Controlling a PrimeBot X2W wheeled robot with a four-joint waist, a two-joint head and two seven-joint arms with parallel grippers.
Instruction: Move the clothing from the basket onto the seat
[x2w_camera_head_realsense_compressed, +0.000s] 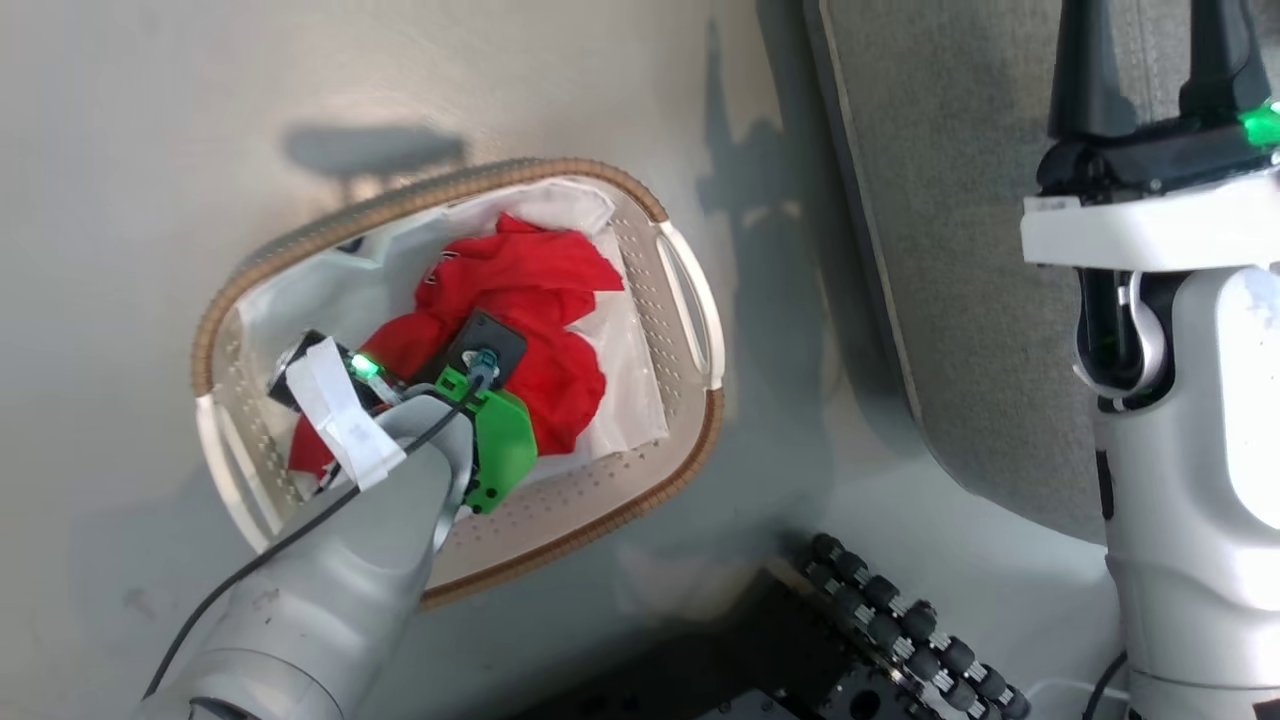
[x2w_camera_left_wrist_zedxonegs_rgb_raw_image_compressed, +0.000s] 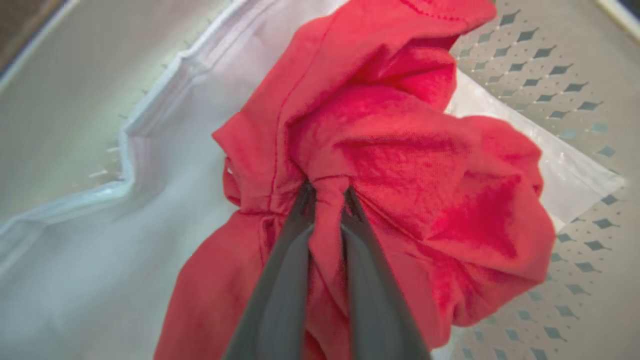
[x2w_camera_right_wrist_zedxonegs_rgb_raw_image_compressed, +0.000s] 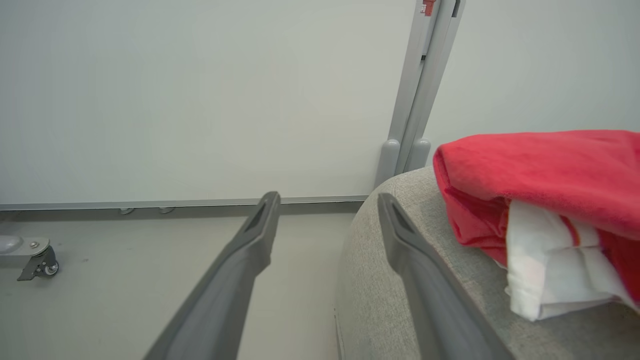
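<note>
The basket (x2w_camera_head_realsense_compressed: 700, 330) stands on the floor with a crumpled red garment (x2w_camera_head_realsense_compressed: 540, 290) inside, lying on a thin white liner sheet (x2w_camera_left_wrist_zedxonegs_rgb_raw_image_compressed: 75, 280). My left arm reaches down into the basket. In the left wrist view my left gripper (x2w_camera_left_wrist_zedxonegs_rgb_raw_image_compressed: 327, 195) is shut on a pinched fold of that red garment (x2w_camera_left_wrist_zedxonegs_rgb_raw_image_compressed: 400, 165). A second red garment (x2w_camera_right_wrist_zedxonegs_rgb_raw_image_compressed: 540, 170) with white lining lies on the grey seat (x2w_camera_right_wrist_zedxonegs_rgb_raw_image_compressed: 380, 290). My right gripper (x2w_camera_right_wrist_zedxonegs_rgb_raw_image_compressed: 325, 205) is open and holds nothing, hanging over the seat's rounded corner to the left of that garment.
The grey seat (x2w_camera_head_realsense_compressed: 960, 250) lies to the right of the basket across a strip of pale floor. My own wheeled base (x2w_camera_head_realsense_compressed: 900, 630) shows at the bottom. A white wall, a grey post (x2w_camera_right_wrist_zedxonegs_rgb_raw_image_compressed: 415, 100) and a caster (x2w_camera_right_wrist_zedxonegs_rgb_raw_image_compressed: 37, 262) are beyond the seat.
</note>
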